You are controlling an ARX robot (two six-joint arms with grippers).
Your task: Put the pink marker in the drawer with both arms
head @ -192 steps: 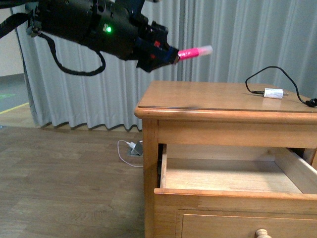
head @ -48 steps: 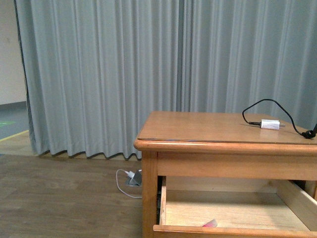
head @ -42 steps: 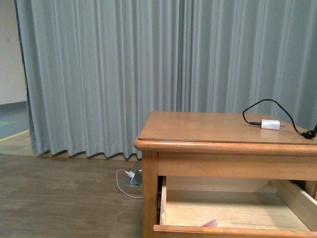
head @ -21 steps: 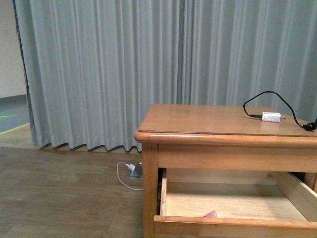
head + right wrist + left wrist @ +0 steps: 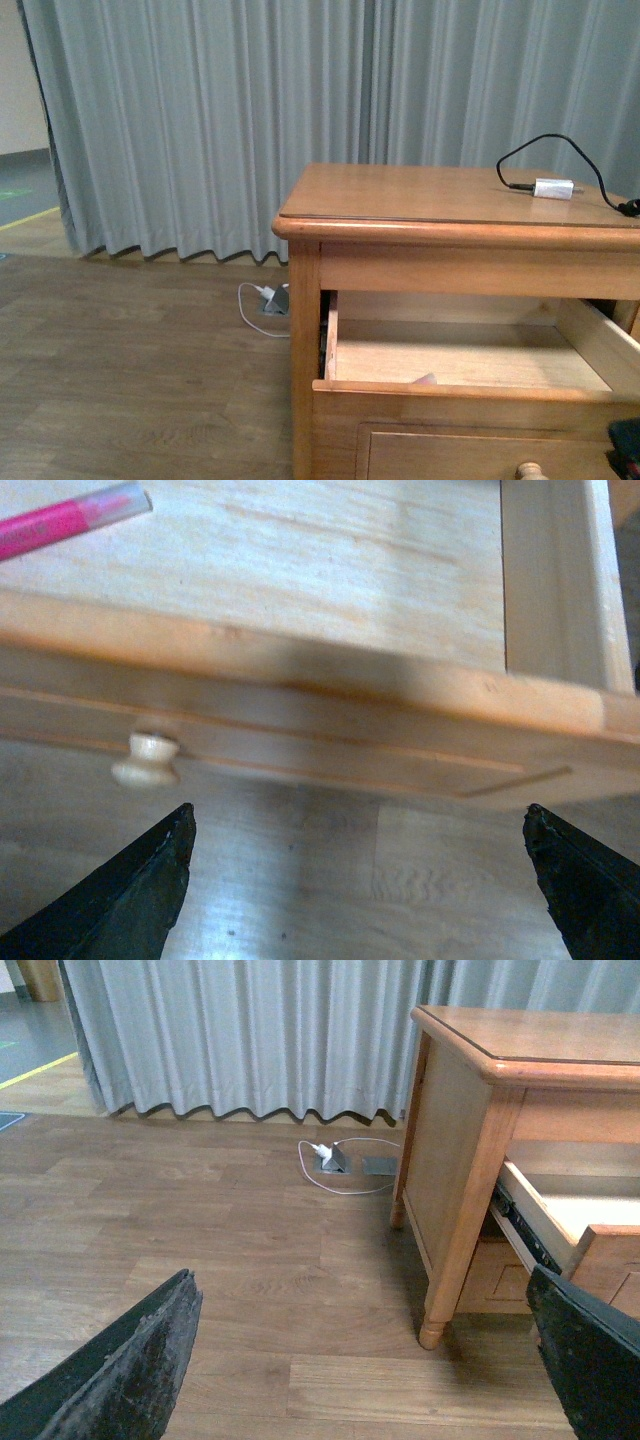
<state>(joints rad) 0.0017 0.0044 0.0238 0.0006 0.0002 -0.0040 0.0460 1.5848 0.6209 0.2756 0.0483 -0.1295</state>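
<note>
L tool (image 5: pixel 360 1278) & R tool (image 5: pixel 358 810), both w/ black fingers spread wide apart

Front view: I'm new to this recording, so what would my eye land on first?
The upper drawer of the wooden cabinet stands pulled open, right of centre. Inside it lies the pink marker, bright against the pale wood. On the cabinet top, far right, sits a white adapter.

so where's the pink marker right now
The pink marker lies inside the open drawer, just behind its front panel and left of the knob; the front view shows only its tip.
</note>
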